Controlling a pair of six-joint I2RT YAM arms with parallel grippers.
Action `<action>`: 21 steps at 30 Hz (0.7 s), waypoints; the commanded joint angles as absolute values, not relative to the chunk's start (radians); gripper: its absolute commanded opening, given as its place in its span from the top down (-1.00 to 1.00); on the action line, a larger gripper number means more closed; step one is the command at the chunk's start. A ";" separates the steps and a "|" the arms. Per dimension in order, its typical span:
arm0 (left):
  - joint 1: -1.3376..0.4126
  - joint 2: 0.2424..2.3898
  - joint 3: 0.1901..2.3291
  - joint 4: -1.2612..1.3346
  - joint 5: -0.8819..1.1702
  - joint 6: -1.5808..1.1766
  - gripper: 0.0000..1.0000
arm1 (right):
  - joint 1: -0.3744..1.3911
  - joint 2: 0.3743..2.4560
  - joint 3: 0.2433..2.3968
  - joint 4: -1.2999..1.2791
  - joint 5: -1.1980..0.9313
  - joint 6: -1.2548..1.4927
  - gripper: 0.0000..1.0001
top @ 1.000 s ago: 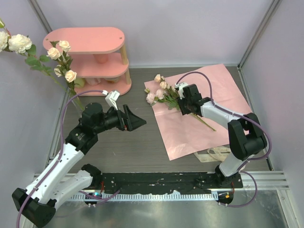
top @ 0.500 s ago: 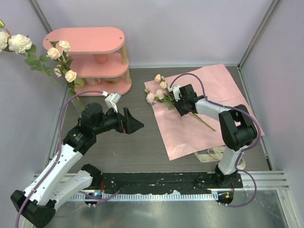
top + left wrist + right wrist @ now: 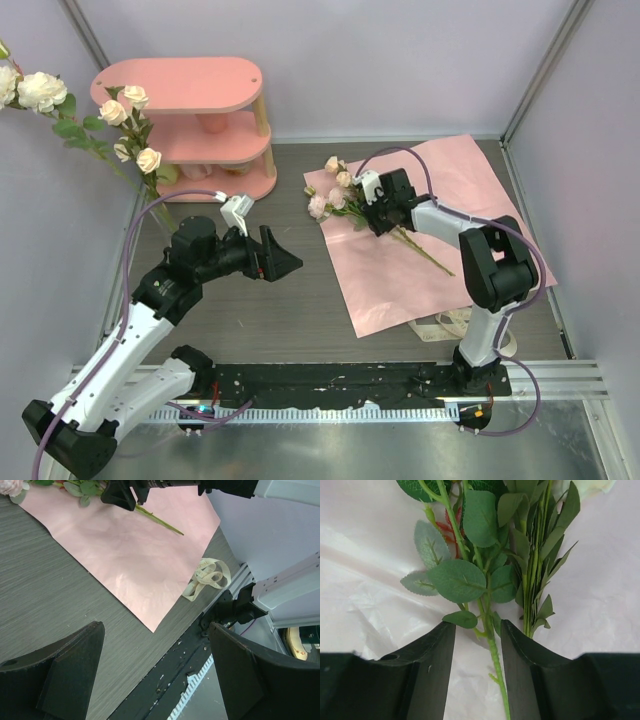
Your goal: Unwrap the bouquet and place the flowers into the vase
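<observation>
Right wrist view shows the right gripper [image 3: 477,625] half open astride one green stem [image 3: 493,652] of the flowers [image 3: 470,580], lying on the spread pink paper [image 3: 365,555], seemingly lined up to pinch it, while the left gripper [image 3: 156,627] hovers wide open and empty.

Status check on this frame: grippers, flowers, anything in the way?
Left gripper open, above table. Right gripper open, straddling flower stem on pink wrapping paper. Nothing blocking.
</observation>
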State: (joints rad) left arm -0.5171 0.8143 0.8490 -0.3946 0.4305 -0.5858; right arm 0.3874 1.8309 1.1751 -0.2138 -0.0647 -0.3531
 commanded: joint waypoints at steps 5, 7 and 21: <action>-0.520 0.801 0.891 -0.400 0.431 -0.586 -0.79 | 0.365 1.900 1.235 -0.209 -0.173 -0.379 0.13; -0.520 0.799 0.896 -0.399 0.433 -0.592 -0.79 | 0.367 1.916 1.244 -0.219 -0.167 -0.382 0.14; -0.520 0.815 0.913 -0.368 0.452 -0.655 -0.79 | 0.455 1.761 1.275 -0.218 -0.085 -0.379 0.78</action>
State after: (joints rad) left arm -0.5171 0.8143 0.8696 -0.4091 0.4305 -0.6209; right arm 0.3878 1.9030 1.2232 -0.2203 -0.1368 -0.3664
